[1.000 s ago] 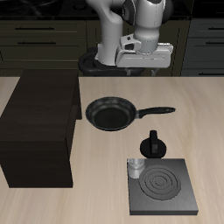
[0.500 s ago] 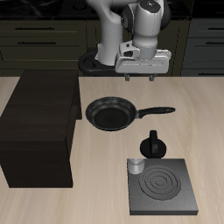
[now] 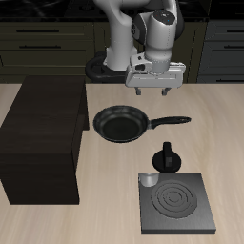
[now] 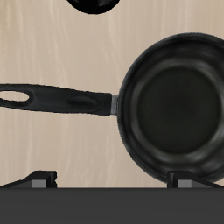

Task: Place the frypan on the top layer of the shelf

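Observation:
The frypan (image 3: 120, 124) is round, black and shallow, and lies on the table with its long handle (image 3: 172, 121) pointing away from the shelf (image 3: 43, 133). The shelf is a large dark boxy cabinet with a flat bare top, standing beside the pan. My gripper (image 3: 153, 92) hangs open and empty above the table, just behind where the handle joins the pan. In the wrist view the frypan (image 4: 173, 101) and its handle (image 4: 61, 100) lie below, with my gripper (image 4: 112, 178) spread wide and both fingertips (image 4: 40, 179) apart from the pan.
The stove's black knob stands in front of the pan's handle; it also shows in the wrist view (image 4: 96, 4). A small grey reflection of my arm shows at the edge of the square stove plate (image 3: 178, 204) near the table's front edge.
My gripper has come down toward the table and now points straight down over the pan's handle area. The pan and the other things have not moved.

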Motion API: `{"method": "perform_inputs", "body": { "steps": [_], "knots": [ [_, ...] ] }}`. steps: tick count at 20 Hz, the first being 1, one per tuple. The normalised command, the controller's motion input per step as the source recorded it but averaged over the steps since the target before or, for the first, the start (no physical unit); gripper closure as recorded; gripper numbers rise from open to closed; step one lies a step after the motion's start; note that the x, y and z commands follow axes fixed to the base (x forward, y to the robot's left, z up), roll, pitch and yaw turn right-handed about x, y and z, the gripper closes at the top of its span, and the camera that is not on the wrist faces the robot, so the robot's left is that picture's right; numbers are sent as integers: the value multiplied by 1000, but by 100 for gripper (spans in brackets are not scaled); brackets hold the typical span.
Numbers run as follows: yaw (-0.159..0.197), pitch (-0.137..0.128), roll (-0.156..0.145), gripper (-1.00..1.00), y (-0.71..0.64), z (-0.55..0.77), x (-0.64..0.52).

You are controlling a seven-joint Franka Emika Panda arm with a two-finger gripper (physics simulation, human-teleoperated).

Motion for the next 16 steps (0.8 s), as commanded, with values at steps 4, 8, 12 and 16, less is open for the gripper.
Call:
{"method": "perform_inputs", "body": {
  "steps": [4,8,12,16],
  "knots": [
    [0,36,5,-100,49,-271,85],
    [32,-13,-11,-100,7,-138,6],
    [15,18,9,-100,15,-180,41],
    [-11,22,1,-100,-40,-159,5]
  ]
}}
